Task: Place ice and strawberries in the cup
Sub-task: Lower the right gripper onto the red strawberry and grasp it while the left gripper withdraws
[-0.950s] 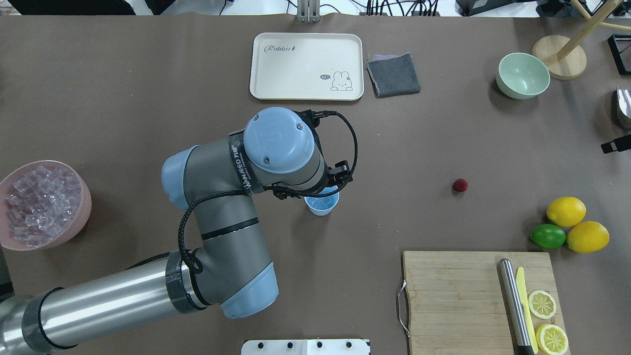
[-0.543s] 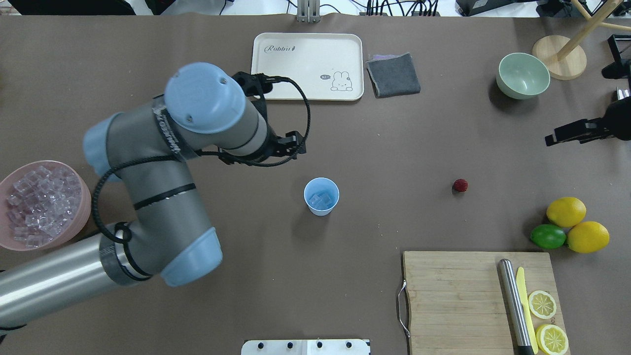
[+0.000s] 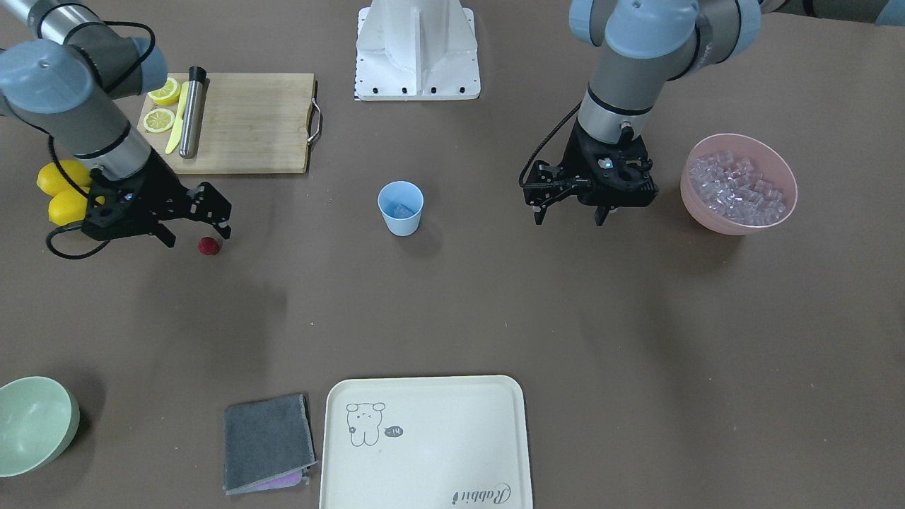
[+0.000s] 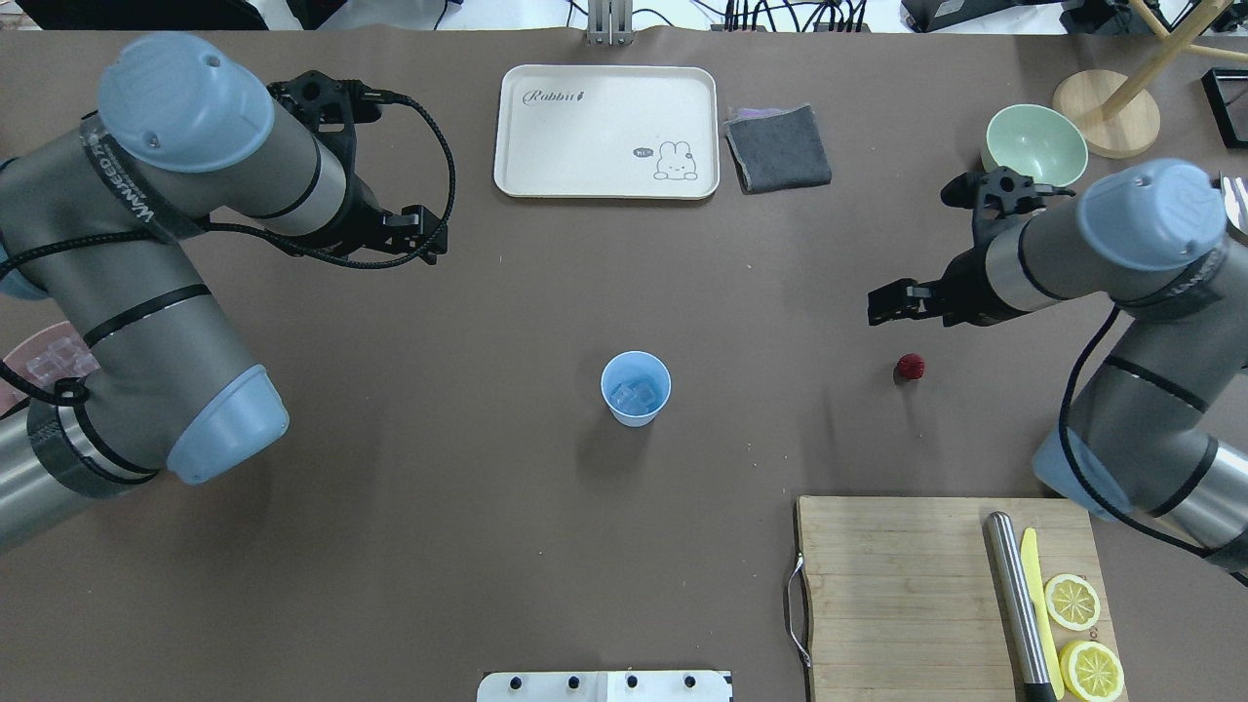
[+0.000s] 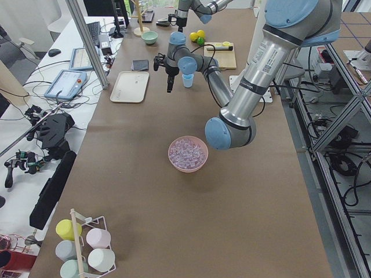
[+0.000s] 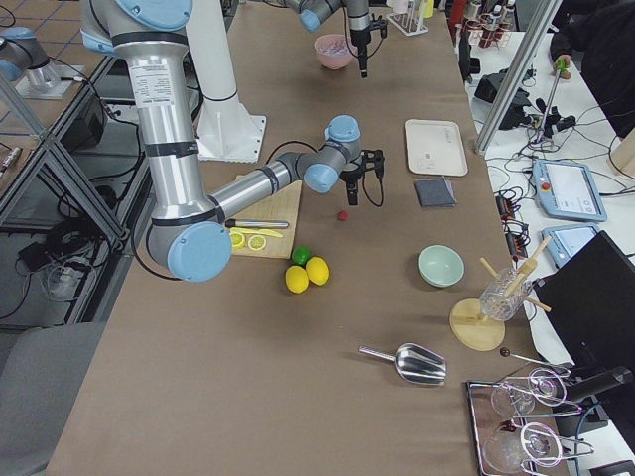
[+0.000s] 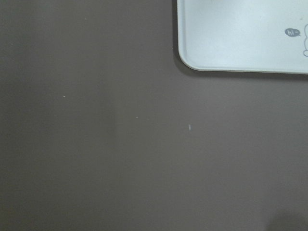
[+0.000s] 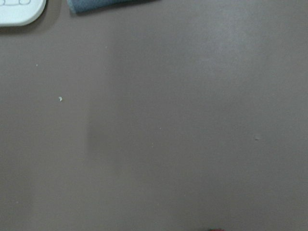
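Observation:
The light blue cup [image 4: 636, 400] stands mid-table with a few clear ice cubes [image 4: 634, 394] in it; it also shows in the front view [image 3: 401, 212]. The pink bowl [image 3: 739, 212] holds the pile of ice [image 3: 735, 185]. The dark red strawberry [image 4: 911, 367] lies on the table to the cup's right. My left gripper [image 3: 569, 218] is open and empty, raised between the cup and the pink bowl. My right gripper [image 3: 198, 235] is open and empty, raised close over the strawberry [image 3: 208, 245].
A cream tray [image 4: 606, 132], a grey cloth [image 4: 778, 148] and a pale green bowl [image 4: 1033, 146] lie at the far side. A wooden board [image 4: 907, 585] with a knife and lemon slices is at the near right. Lemons [image 3: 62, 189] sit behind my right arm.
My left arm has swung away from over the cup toward the far left, uncovering ice cubes in the cup. My right arm has come in from the right edge toward the strawberry.

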